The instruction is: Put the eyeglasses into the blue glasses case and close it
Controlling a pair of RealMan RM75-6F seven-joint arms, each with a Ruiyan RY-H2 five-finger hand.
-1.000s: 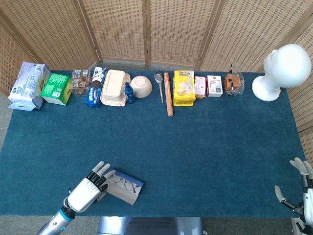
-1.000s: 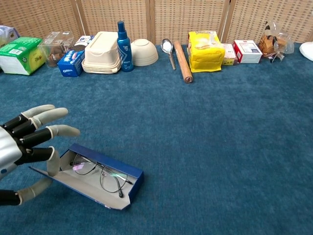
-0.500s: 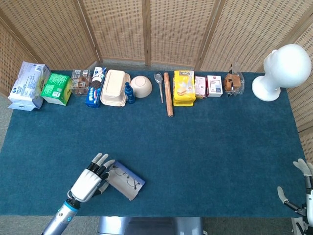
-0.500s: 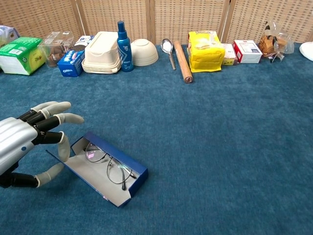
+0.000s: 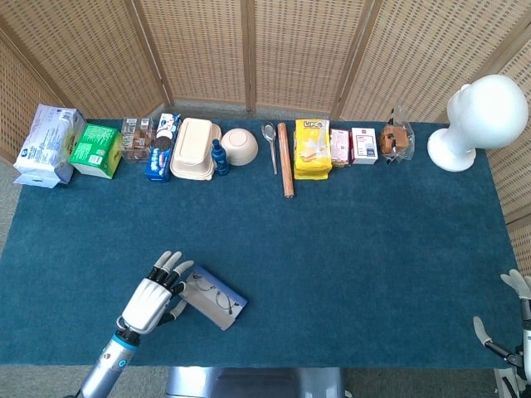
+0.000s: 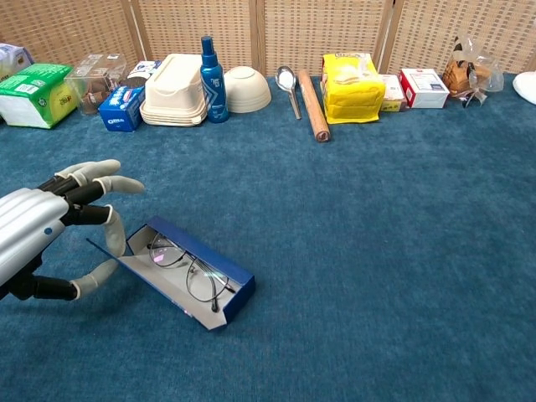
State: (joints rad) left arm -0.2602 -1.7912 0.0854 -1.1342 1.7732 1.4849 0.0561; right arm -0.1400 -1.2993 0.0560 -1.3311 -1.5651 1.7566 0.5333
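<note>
The blue glasses case (image 6: pixel 219 275) lies open near the table's front left, its grey lid flap (image 6: pixel 159 291) folded out toward me. The thin-rimmed eyeglasses (image 6: pixel 186 268) lie folded inside it. My left hand (image 6: pixel 38 230) is at the case's left end, where one finger (image 6: pixel 114 238) and the thumb close on the flap's left end; the other fingers are spread. In the head view the left hand (image 5: pixel 152 298) sits just left of the case (image 5: pixel 216 298). My right hand (image 5: pixel 519 327) hangs off the table's front right corner, fingers apart and holding nothing.
Along the far edge stand a green box (image 6: pixel 33 94), a blue snack box (image 6: pixel 121 109), a beige clamshell container (image 6: pixel 173 100), a blue bottle (image 6: pixel 210 69), a bowl (image 6: pixel 246 89), a spoon, a rolling pin (image 6: pixel 311 104), a yellow packet (image 6: pixel 351 85) and small boxes. A white mannequin head (image 5: pixel 481 120) stands far right.
The case has turned, its left end swinging away from me along with my left hand, which moved slightly forward. The right hand stayed almost still at the frame's corner.
</note>
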